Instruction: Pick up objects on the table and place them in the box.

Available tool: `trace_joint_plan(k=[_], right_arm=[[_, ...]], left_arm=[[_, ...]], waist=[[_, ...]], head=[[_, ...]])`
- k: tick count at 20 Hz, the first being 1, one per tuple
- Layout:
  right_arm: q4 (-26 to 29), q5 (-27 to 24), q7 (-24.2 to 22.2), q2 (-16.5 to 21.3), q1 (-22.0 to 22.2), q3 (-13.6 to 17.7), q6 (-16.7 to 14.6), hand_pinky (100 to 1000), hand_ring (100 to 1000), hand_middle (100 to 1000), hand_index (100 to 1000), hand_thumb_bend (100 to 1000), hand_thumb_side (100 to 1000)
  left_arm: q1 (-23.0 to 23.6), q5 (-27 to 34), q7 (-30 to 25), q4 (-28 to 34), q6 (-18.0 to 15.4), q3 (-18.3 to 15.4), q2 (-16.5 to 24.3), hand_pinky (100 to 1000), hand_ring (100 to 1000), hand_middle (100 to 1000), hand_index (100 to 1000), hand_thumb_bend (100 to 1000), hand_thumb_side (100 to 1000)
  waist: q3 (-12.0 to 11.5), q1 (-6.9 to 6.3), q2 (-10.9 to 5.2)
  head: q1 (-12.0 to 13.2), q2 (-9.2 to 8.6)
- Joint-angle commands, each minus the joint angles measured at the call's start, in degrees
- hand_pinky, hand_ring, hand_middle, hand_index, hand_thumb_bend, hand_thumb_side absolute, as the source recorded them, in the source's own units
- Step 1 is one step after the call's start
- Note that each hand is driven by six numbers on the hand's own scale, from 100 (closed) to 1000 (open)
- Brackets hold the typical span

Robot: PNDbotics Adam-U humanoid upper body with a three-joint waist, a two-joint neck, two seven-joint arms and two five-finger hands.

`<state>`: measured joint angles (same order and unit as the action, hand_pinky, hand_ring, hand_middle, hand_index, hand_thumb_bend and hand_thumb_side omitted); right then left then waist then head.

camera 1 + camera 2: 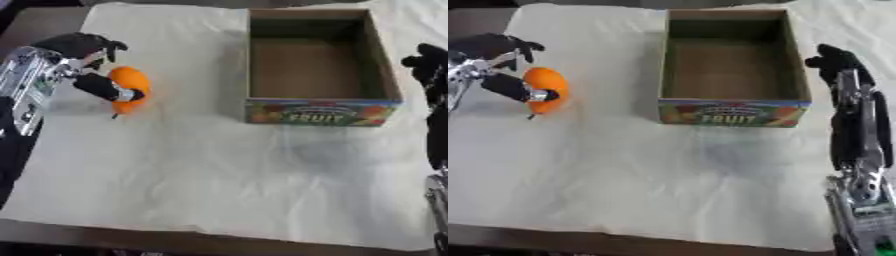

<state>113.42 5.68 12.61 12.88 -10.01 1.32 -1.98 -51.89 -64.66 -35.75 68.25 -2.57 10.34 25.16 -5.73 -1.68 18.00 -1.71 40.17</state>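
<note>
The left hand (92,60) is at the far left of the bench (35,25), its thumb and fingers open around an orange fruit (131,89). The fruit is smooth, rounded and bright, with a small dark stalk poking out beneath it; it sits just above or on the cloth (201,175), and I cannot tell which. The cloth is pale, soft and lightly creased, and covers most of the dark bench.

Right of the fruit and well apart from it stands the cardboard box (318,111), open-topped with plain brown walls and floor, and a colourful printed near face reading "FRUIT".

The right eye view shows far more of the right arm: a long black forearm with a silver joint near the bottom edge, ending in the right hand (837,57) just right of the box, its fingers open and holding nothing. The left eye view catches only its edge.
</note>
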Motion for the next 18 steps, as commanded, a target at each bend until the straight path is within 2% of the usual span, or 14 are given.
trace_joint_plan(k=[1, 4, 6, 8, 9, 11, 15, 18], right_arm=[[1.17, 0.1, -0.3, 0.29, -0.29, -0.27, -0.07, 949, 871, 670, 826, 100, 981], [1.17, 0.08, -0.45, 0.18, -0.31, -0.38, -0.04, 949, 872, 670, 826, 100, 981], [1.17, 0.08, -0.46, 0.15, -0.31, -0.38, -0.01, 949, 872, 670, 826, 100, 981], [1.17, 0.09, -0.51, 0.12, -0.31, -0.43, 0.02, 950, 872, 669, 826, 100, 981], [1.17, 0.07, -0.56, 0.1, -0.31, -0.48, 0.05, 950, 872, 669, 826, 100, 981], [1.17, 0.05, -0.69, 0.08, -0.31, -0.58, 0.1, 950, 872, 669, 825, 100, 981], [1.17, 0.02, -0.82, 0.02, -0.26, -0.66, 0.2, 951, 872, 669, 824, 100, 980], [1.17, 0.02, -0.89, 0.04, -0.26, -0.66, 0.22, 951, 873, 669, 824, 100, 978]], left_arm=[[-0.51, 0.58, 0.98, -1.09, 0.57, -1.04, -0.09, 569, 603, 701, 988, 552, 741], [-0.2, 2.23, 3.47, -2.5, 1.32, -1.28, -0.7, 541, 576, 684, 949, 474, 680], [-0.01, 3.44, 5.25, -2.9, 1.74, -1.32, -0.79, 521, 552, 675, 923, 363, 589], [0.2, 4.66, 6.62, -2.95, 2.06, -1.32, -0.82, 498, 525, 666, 909, 139, 405], [0.34, 5.52, 7.19, -2.81, 2.23, -1.37, -0.86, 489, 516, 659, 901, 100, 329], [0.58, 7.31, 7.95, -2.47, 2.62, -1.38, -0.88, 487, 514, 657, 897, 100, 297], [0.77, 9.97, 9.41, -1.46, 3.54, -1.23, -0.71, 447, 474, 604, 813, 100, 212], [0.75, 11.3, 11.21, -0.32, 4.3, -1.32, -0.63, 426, 450, 568, 767, 100, 244]], waist=[[0.09, 0.09, -0.83], [0.1, 0.17, -0.74], [0.05, 0.17, -0.7], [0.0, 0.17, -0.67], [-0.03, 0.17, -0.66], [-0.07, 0.18, -0.65], [-0.15, 0.2, -0.67], [-0.19, 0.24, -0.72]], head=[[0.2, -0.53], [0.29, -0.48], [0.29, -0.42], [0.29, -0.4], [0.29, -0.42], [0.18, -0.45], [0.23, -0.44], [0.21, -0.38]])
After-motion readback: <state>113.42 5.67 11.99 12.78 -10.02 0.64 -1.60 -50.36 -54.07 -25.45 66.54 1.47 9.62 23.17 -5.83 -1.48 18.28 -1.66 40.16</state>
